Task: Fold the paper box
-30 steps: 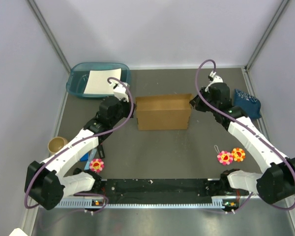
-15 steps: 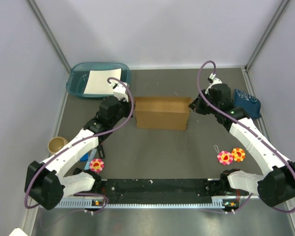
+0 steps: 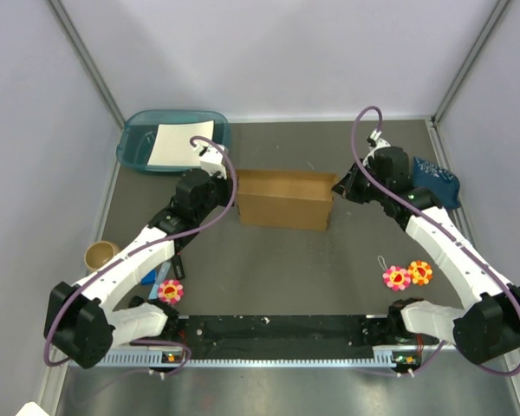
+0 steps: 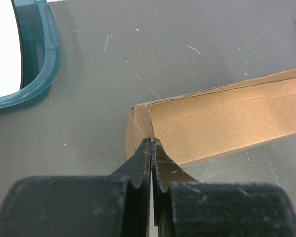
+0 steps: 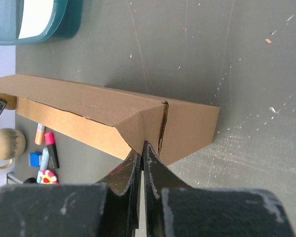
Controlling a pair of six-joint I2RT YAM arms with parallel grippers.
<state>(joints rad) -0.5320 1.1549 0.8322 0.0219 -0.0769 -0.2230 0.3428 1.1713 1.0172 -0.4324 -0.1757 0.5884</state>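
Note:
The paper box (image 3: 282, 199) is a brown cardboard mailer lying mid-table with its top open. My left gripper (image 3: 232, 185) is at its left end and my right gripper (image 3: 338, 187) at its right end. In the left wrist view the box (image 4: 222, 118) runs off to the right, and the left gripper (image 4: 151, 141) is shut, its tips touching the corner seam of the end wall. In the right wrist view the right gripper (image 5: 143, 143) is shut too, its tips pressed against the folded end flap of the box (image 5: 98, 111). Each pair of fingers pinches a thin edge of the cardboard.
A teal tray (image 3: 139, 149) holding a white sheet (image 3: 175, 143) sits at the back left. A mug (image 3: 100, 255) and a flower toy (image 3: 171, 290) lie near the left arm. Two flower toys (image 3: 406, 276) and a blue object (image 3: 435, 178) are on the right.
The box has slid slightly left and turned a little, and its right end flap now sits closer in. The right wrist shifted a bit to the right. The left arm has barely moved.

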